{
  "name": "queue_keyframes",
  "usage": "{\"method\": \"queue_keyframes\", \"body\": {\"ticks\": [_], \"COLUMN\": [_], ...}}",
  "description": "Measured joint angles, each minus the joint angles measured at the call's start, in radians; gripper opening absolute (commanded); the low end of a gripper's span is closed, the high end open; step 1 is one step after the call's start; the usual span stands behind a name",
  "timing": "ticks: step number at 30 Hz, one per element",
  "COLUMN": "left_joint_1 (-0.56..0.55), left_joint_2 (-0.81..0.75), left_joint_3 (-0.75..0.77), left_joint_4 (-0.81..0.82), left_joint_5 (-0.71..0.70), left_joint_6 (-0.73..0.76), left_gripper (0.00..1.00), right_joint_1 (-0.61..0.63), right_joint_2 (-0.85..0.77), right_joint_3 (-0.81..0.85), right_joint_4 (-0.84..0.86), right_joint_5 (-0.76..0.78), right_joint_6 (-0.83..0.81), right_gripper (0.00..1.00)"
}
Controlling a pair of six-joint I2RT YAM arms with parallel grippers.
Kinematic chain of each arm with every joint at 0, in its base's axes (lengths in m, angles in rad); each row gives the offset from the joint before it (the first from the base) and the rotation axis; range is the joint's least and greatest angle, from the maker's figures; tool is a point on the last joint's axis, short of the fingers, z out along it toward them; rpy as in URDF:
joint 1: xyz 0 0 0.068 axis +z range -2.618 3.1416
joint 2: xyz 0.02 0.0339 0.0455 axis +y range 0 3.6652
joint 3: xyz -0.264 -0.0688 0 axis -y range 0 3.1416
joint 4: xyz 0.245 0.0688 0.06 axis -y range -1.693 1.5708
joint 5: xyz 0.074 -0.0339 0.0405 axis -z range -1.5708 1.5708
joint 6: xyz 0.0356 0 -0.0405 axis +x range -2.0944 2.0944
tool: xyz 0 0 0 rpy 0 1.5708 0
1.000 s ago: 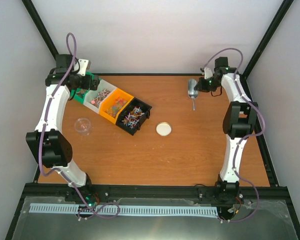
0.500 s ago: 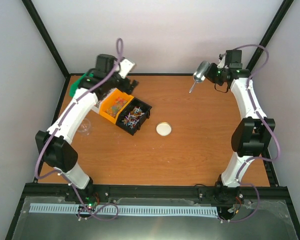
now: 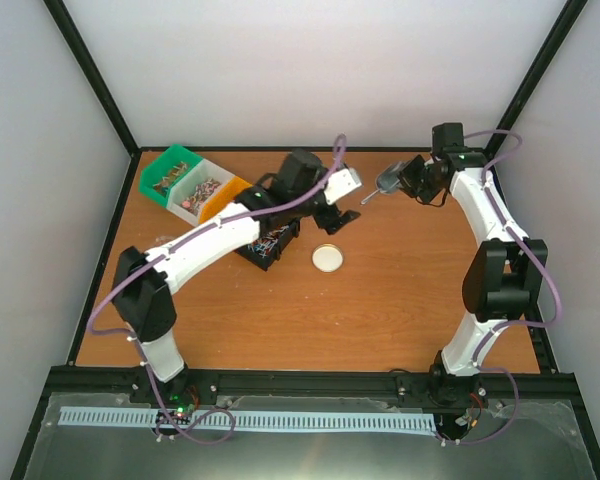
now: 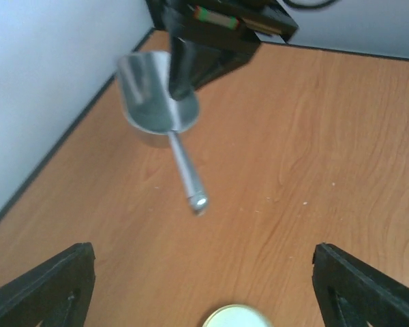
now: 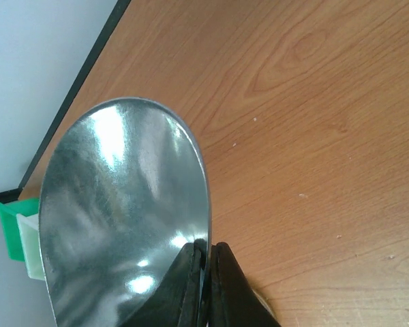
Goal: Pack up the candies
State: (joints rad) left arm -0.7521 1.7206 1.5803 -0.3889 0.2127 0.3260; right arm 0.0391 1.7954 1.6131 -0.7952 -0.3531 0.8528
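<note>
right gripper (image 5: 204,251) pinching scoop (image 5: 123,218) rim | left gripper (image 4: 201,266) hovering wide apart | imo be centering on handle (image 4: 185,174) before closing

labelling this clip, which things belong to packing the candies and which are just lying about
For the job: candies in their bins; metal scoop in the right claw; open left claw.
Lying about: round pale disc on the table.

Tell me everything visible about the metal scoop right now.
The metal scoop looks like shiny bare steel: a rounded open bowl, empty, and a thin straight handle. The right gripper pinches the bowl's rim and holds it above the table near the far edge, with the handle slanting toward the middle. Nothing else touches it.
</note>
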Motion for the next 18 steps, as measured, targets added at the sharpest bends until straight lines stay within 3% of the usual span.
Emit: {"method": "queue_keyframes", "body": {"ticks": [10,18], "left_joint_1": [-0.073,-0.093], "left_joint_2": [0.202,0.318], "left_joint_3": [0.061,0.179], "left_joint_4": [0.085,0.121], "left_joint_5": [-0.084,-0.191], "left_joint_6": [-0.019,-0.022], "left_gripper": [0.67,0.43], "right_joint_1": [0.014,0.033], "right_joint_2": [-0.035,-0.055], "right_joint_3": [-0.014,-0.09], "right_joint_4": [-0.016,-0.023], "right_joint_5": [-0.002,-0.006], "right_joint_6": [0.048,0.09], "right_gripper": [0.03,0.03]}}
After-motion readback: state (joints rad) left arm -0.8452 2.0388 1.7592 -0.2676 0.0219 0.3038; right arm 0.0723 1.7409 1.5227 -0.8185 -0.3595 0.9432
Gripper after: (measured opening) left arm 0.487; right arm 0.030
